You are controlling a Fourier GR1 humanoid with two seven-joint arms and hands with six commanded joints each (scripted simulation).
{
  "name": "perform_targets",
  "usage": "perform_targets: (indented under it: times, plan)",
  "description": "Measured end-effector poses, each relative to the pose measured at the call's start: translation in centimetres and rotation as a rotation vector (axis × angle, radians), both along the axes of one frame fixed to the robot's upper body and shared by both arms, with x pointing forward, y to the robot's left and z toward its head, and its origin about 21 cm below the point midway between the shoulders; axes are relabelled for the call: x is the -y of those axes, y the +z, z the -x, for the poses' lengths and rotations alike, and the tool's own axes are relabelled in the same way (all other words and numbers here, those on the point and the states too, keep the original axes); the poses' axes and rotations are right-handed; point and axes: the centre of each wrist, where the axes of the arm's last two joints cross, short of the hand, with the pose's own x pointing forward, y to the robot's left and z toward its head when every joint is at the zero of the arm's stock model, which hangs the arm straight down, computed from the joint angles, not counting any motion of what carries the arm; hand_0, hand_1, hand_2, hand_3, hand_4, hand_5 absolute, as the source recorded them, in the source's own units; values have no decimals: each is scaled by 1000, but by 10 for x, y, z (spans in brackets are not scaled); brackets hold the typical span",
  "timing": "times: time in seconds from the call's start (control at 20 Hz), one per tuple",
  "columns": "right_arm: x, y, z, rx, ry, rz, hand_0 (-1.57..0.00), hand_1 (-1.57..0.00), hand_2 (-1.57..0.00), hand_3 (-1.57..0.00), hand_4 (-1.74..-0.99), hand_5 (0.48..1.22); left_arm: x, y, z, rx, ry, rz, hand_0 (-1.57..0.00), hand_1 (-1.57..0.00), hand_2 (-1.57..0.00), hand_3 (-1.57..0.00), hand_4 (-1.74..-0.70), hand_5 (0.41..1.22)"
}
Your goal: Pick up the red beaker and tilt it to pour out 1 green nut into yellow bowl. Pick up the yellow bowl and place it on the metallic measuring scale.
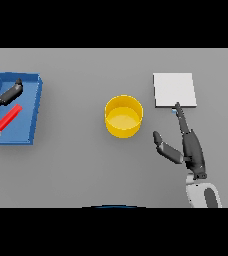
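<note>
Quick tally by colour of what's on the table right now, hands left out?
Yellow: 1, the yellow bowl
Blue: 1, the blue tray
Red: 1, the red beaker, over the tray
Silver-white: 1, the metallic measuring scale
Total: 4. No green nut is visible.

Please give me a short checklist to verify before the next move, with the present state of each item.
1. Left hand over the blue tray, near the red beaker: ok.
2. Beaker gripped: not ok, fingers not closed on it.
3. Yellow bowl upright, between tray and scale: ok.
4. Green nut in bowl: not ok, none visible.
5. Metallic scale top free: ok.
6. Right hand open, apart from the bowl: ok.
</note>
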Motion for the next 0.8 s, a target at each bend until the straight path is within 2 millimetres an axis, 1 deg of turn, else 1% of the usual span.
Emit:
perform_targets:
  times: [0.05, 0.1, 0.15, 0.2, 0.3, 0.35, 0.4, 0.45, 0.5, 0.55, 0.6, 0.65, 0.7, 0.75, 0.8]
  plan:
    - [-3, -1, -1, -23, -2, 12, 1, 1, 1, 1, -1020, 640, 3, -3, 1, 3, -13, 1, -103, -85, -87, -82, -782, 651]
    - [-3, 0, -4, -45, -4, 46, 1, 1, 1, 1, -1014, 666, 4, -2, 2, 20, -21, 0, -82, -67, -69, -65, -773, 655]
    - [-1, 4, -7, -24, 50, 63, 1, 1, 1, 1, -1005, 669, 1, -2, 0, 28, -13, -7, -65, -54, -55, -52, -763, 657]
    - [1, 9, -14, -38, 94, 103, 1, 1, 1, 1, -1022, 674, 3, 0, 0, 41, -28, -12, -52, -43, -44, -41, -756, 659]
    - [5, 21, -30, -31, 190, 288, 1, 1, 1, 1, -1071, 678, 2, 3, 0, 44, -28, -1, -33, -27, -28, -26, -746, 662]
    - [7, 29, -37, -42, 226, 373, 1, 1, 1, 1, -1094, 677, 5, 0, 1, 48, -43, 2, -26, -21, -22, -21, -743, 664]
    - [5, 36, -43, -27, 267, 440, 1, 1, 1, 1, -1122, 674, 8, 0, 1, 56, -54, 1, -21, -17, -17, -16, -740, 668]
    - [1, 39, -48, -15, 311, 522, 1, 1, 1, 1, -1151, 672, 9, 2, -1, 60, -51, -4, -16, -13, -14, -13, -737, 673]
    - [-2, 42, -54, 0, 346, 585, 1, 1, 1, 1, -1174, 674, 7, 2, 0, 62, -47, -4, -13, -10, -11, -10, -733, 677]
    - [-9, 51, -63, 4, 377, 656, 1, 1, 1, 1, -1192, 677, 6, 3, -1, 51, -33, -8, -10, -8, -8, -8, -733, 680]
    - [-11, 50, -67, 4, 426, 717, 1, 1, 1, 1, -1197, 677, 5, 1, 0, 50, -37, -11, -8, -6, -7, -6, -736, 685]
    - [-13, 53, -73, 16, 467, 769, 1, 1, 1, 1, -1207, 674, 6, 1, 0, 55, -43, -7, -6, -5, -5, -5, -737, 689]
    - [-15, 54, -75, 29, 502, 815, 1, 1, 1, 1, -1217, 676, 4, 1, 1, 57, -47, -4, -5, -4, -4, -4, -738, 693]
    - [-20, 59, -84, 48, 533, 885, 1, 1, 1, 1, -1225, 684, 3, 4, -1, 45, -36, -11, -4, -3, -3, -3, -739, 696]
    - [-21, 59, -86, 59, 579, 950, 1, 1, 1, 1, -1226, 692, 5, 4, -2, 44, -39, -13, -3, -2, -2, -2, -741, 699]
